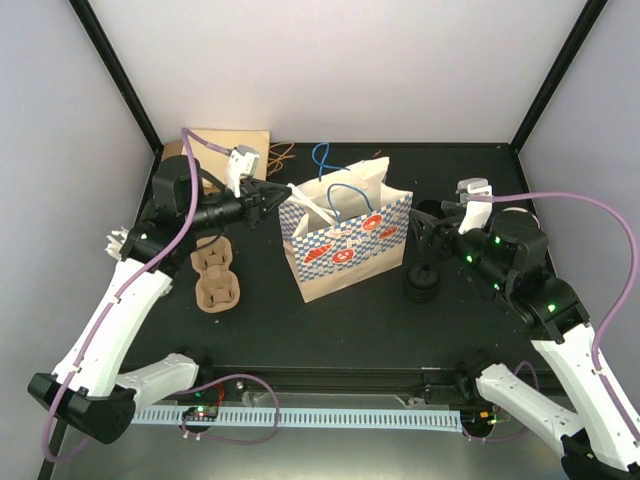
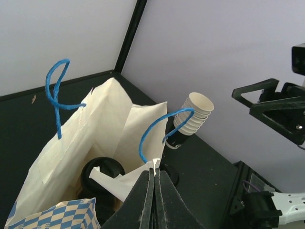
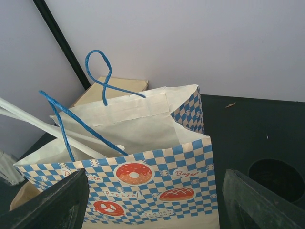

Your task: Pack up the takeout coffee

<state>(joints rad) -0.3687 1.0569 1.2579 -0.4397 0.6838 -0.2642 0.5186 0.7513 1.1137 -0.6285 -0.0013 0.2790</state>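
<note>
Left wrist view: takeout coffee (image 2: 101, 165) already bagged.
Its black lid (image 2: 90, 172) showed inside the paper bag (image 2: 71, 143); left gripper (image 2: 153, 175) pinched white paper-wrapped straws; right gripper (image 3: 152, 198) hung spread, empty; seemingly only release remained.

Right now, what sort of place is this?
Probably a lab test booth staged as takeout packing: plain pale walls on black frame posts, a blue-checked paper bag printed with pastries, a brown moulded-pulp cup carrier.
</note>
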